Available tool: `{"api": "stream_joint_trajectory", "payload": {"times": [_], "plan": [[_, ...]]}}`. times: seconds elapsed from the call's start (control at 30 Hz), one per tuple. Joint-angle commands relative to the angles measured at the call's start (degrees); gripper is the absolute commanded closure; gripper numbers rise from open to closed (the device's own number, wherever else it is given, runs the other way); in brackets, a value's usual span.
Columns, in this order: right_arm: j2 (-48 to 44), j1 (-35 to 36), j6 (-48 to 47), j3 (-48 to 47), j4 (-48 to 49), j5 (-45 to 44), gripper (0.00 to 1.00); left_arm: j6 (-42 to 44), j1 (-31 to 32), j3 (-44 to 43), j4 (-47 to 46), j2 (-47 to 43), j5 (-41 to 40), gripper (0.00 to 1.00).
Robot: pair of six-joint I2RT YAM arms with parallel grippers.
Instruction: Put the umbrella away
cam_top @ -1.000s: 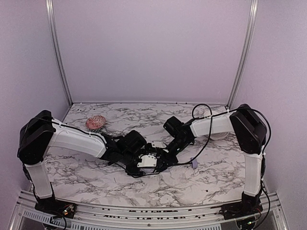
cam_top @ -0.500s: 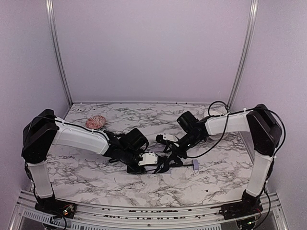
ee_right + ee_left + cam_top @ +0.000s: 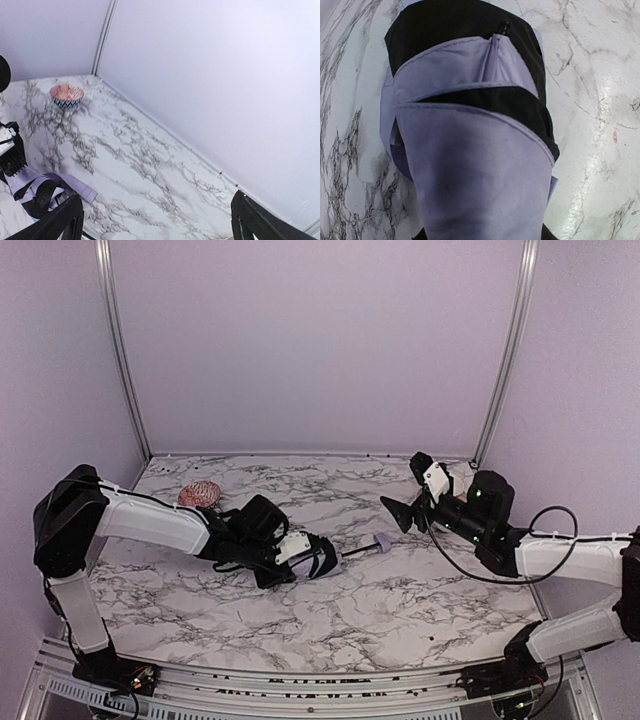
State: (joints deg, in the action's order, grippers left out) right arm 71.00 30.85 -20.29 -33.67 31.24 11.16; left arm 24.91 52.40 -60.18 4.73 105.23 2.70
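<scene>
Where the nearer of two claws, the left claw [image 3: 296, 562], clamps it mid-table [image 3: 400, 610], the one umbrella [image 3: 326, 558] lies bunched, shiny lavender folds over black lining, while the right claw [image 3: 156, 200] gapes empty, one bowl [image 3: 199, 495] farthest.
</scene>
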Motion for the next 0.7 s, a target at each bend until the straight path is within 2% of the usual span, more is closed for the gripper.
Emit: {"api": "stream_joint_trajectory", "payload": {"times": [0.0, 0.03, 0.1, 0.2, 0.4, 0.5, 0.67], "plan": [[-3.1, -0.2, 7.8, 5.9, 22.9, 0.6, 0.0, -6.8, -2.4, -2.7, 0.6, -6.5, 1.6, 1.0], [-2.6, -0.2, 7.4, 5.0, 19.8, 4.8, 0.01, -7.3, -2.6, -3.7, 1.5, -7.7, 0.8, 1.0], [-0.7, -0.2, 8.1, 2.3, 14.4, 14.1, 0.08, -8.1, -3.0, -5.7, 3.7, -9.5, -1.0, 1.0], [3.3, 0.5, 10.3, 0.6, 12.7, 22.8, 0.17, -8.9, -3.3, -8.6, 7.3, -12.7, -3.1, 1.0], [10.3, 10.2, 3.9, 1.7, 17.0, 20.0, 0.19, -9.9, -3.5, -12.4, 9.7, -19.0, -5.9, 1.0], [14.7, 10.8, 5.8, -0.1, 20.7, 22.0, 0.19, -9.8, -3.5, -14.0, 10.5, -21.9, -2.9, 1.0], [22.2, 10.8, 6.1, -5.1, 21.1, 24.5, 0.16, -10.0, -3.4, -14.1, 10.8, -26.4, -1.4, 1.0]]}}
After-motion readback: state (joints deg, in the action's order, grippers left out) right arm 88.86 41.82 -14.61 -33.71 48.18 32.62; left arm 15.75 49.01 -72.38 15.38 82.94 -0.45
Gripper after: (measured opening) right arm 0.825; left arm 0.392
